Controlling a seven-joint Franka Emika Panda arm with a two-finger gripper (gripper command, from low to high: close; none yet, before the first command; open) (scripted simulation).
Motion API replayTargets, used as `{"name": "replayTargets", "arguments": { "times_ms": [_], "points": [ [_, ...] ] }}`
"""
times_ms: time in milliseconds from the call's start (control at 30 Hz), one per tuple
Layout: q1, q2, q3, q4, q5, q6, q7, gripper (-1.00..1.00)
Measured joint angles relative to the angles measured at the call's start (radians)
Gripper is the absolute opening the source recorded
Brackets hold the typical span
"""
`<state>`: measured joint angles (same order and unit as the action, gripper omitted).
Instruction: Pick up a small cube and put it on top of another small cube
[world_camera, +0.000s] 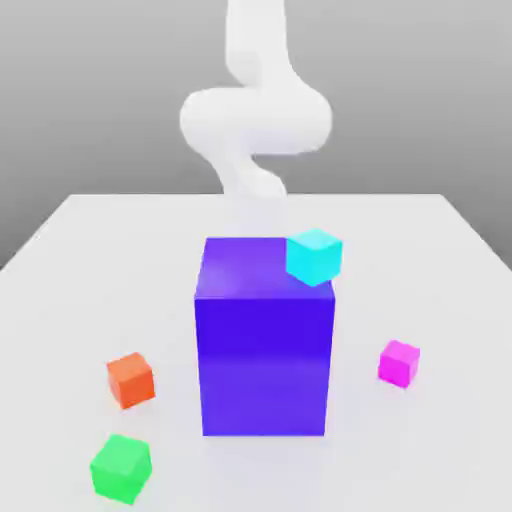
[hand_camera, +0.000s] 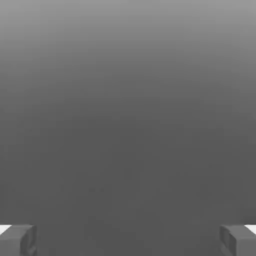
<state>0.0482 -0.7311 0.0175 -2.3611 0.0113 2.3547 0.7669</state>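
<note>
Four little cubes sit around a big blue-violet block (world_camera: 264, 345) in the middle of the exterior view: the small cube (world_camera: 399, 363), pink, rests on the white table (world_camera: 440, 290) at the middle right, an orange cube (world_camera: 131, 380) and a green cube (world_camera: 121, 468) lie at the lower left, and a cyan cube (world_camera: 314, 256) sits at the block's top right corner. The white arm (world_camera: 255, 115) rises at the top centre. In the hand view the gripper (hand_camera: 128, 240) has its two grey fingers (hand_camera: 18, 240) spread far apart with nothing between them.

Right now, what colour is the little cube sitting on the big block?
Cyan. The little cube shows best in the exterior view.
</note>
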Motion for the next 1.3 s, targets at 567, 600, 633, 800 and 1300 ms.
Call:
{"name": "replayTargets", "arguments": {
  "times_ms": [567,600,633,800,1300],
  "points": [
    [0.372,0.619,0.218,-0.496,0.045,0.474,-0.253,0.00],
    [0.391,0.668,0.235,-0.524,0.025,0.510,-0.252,0.00],
    [0.395,0.711,0.238,-0.535,-0.007,0.543,-0.236,0.00],
    [0.512,0.901,0.089,-0.515,-0.194,0.690,-0.107,0.00],
    [0.524,0.834,0.103,-0.530,-0.102,0.638,-0.174,-1.00]
  ]
}}
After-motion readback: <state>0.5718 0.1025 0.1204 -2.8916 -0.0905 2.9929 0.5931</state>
